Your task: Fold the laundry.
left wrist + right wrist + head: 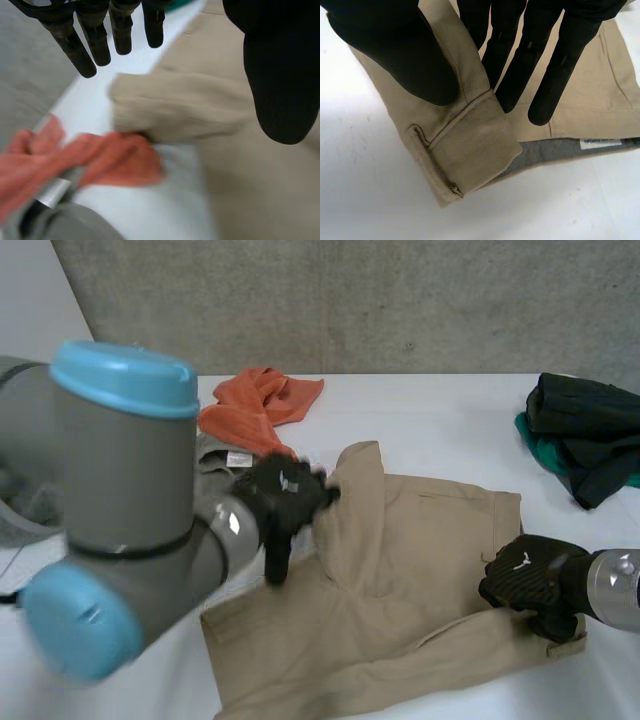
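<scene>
The left hand (280,75), fingers straight and apart from the thumb, hovers above a folded tan garment (185,110). An orange cloth (115,160) lies just beside the garment on the white table (145,207).

The white table (430,430) bears a tan garment (430,570), an orange cloth (260,405) and dark clothes (585,435).

The tabletop (430,415) is plain white, and the wall (400,300) behind it is mottled grey. The spread garment (420,590) is plain khaki-tan with stitching of the same colour. Its lining (555,150) is grey and bears a small white label (601,143) with dark print. Near the tabletop's far edge lies a plain orange cloth (262,405) on a grey cloth (212,452) with a white tag (238,458). At the far right corner, a very dark green, nearly black bundle (585,435) sits on a teal cloth (545,455). The left hand (285,498) and right hand (525,575) are black, each with a small white mark. The left arm (120,480) is grey with light-blue caps.
</scene>
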{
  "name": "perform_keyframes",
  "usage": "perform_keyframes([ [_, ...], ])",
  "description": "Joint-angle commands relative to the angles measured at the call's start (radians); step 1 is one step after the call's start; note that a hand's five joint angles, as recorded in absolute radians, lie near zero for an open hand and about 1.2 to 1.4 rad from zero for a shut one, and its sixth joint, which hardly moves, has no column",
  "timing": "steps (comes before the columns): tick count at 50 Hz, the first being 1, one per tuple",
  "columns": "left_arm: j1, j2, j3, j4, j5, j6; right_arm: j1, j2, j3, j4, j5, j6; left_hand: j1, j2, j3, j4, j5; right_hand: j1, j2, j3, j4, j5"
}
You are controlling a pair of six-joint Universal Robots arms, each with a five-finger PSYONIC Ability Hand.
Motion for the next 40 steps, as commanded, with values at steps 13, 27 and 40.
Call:
perform_keyframes([
  [13, 0.075, -0.533, 0.487, 0.209, 0.186, 0.257, 0.072, -0.007, 0.043, -0.167, 0.026, 0.089, 0.196, 0.177, 0.179, 0.184, 0.175, 0.28, 0.22, 0.203, 0.197, 0.199],
  [27, 0.085, -0.61, 0.581, 0.164, 0.1, 0.339, 0.09, -0.011, 0.059, -0.189, 0.026, 0.106, 1.188, 1.17, 1.171, 1.176, 1.167, 0.28, 0.22, 0.203, 0.197, 0.199],
  [40, 0.066, -0.472, 0.46, 0.087, -0.392, 0.34, 0.112, -0.014, 0.059, -0.192, 0.028, 0.109, 1.188, 1.17, 1.171, 1.176, 1.167, 0.28, 0.22, 0.203, 0.197, 0.199],
])
